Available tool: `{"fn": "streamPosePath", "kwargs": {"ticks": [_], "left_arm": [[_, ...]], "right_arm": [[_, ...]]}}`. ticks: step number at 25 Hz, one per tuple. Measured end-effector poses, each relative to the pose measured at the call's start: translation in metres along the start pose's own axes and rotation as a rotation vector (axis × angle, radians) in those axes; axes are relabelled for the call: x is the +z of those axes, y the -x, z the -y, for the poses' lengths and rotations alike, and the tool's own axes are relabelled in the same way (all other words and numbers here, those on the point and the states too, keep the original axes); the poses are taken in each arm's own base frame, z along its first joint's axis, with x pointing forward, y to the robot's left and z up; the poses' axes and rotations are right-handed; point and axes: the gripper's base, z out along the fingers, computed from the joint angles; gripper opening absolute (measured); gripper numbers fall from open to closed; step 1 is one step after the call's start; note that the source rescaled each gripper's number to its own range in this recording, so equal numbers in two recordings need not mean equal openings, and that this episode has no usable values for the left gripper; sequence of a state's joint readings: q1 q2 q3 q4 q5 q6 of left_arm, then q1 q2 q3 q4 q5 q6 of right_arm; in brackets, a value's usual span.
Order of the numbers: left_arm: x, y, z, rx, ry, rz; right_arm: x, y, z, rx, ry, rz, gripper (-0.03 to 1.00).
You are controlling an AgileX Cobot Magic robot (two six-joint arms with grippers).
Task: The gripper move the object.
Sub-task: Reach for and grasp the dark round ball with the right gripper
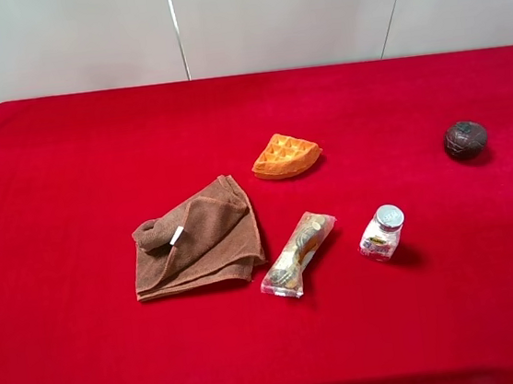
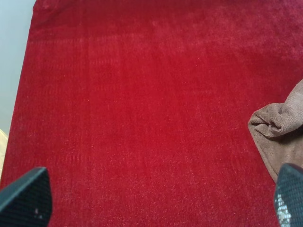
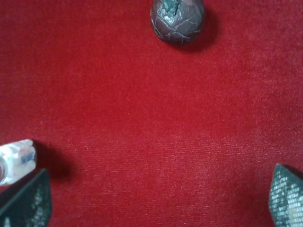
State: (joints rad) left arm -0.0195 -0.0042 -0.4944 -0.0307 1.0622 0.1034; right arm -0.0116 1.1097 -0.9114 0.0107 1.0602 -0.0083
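— Well, where does the ball (image 1: 465, 138) sit?
— Alone on the red cloth (image 1: 69, 176), far over on the right side of the high view and well apart from everything else. Nothing touches it.
— And the right gripper (image 3: 156, 205)?
— Spread wide, holding nothing. In its wrist view the ball lies ahead of the fingertips, not between them, so I'd say the reach is not yet made.
— What might spoil it?
— Its roundness is my main worry. If one finger meets it before the other, it will likely roll away across the cloth, out of easy reach. A pinch off its middle could squirt it out as well.
— Anything nearby to knock?
— The jar (image 1: 382, 232) is nearest; the wrist view shows it just beside one fingertip. It looks upright and narrow, so a sideways sweep of the arm could topple it. The waffle (image 1: 286, 155), the packet (image 1: 298, 254) and the towel (image 1: 197, 239) lie further toward the middle, away from the likely path.
— The left gripper (image 2: 158, 201)?
— Also spread and empty, over bare cloth near the towel's edge. I'd expect no trouble from it unless it crosses over.
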Motion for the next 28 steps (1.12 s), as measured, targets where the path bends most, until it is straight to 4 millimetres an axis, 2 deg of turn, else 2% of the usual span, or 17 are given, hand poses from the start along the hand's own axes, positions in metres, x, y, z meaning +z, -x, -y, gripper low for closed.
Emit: {"fn": "streamPosePath", "kwargs": {"ticks": [11,17,21,28], "left_arm": [[0.0,0.0,0.0,0.0,0.0,0.0],[0.0,0.0,0.0,0.0,0.0,0.0],[0.0,0.0,0.0,0.0,0.0,0.0],[0.0,0.0,0.0,0.0,0.0,0.0]], "right_arm": [[0.048,0.066,0.001,0.0,-0.001,-0.118,1.0],[0.081,0.094,0.001,0.0,-0.002,-0.175,1.0],[0.106,0.106,0.002,-0.018,0.0,-0.217,1.0],[0.143,0.11,0.002,-0.031,0.001,-0.266,1.0]]}}
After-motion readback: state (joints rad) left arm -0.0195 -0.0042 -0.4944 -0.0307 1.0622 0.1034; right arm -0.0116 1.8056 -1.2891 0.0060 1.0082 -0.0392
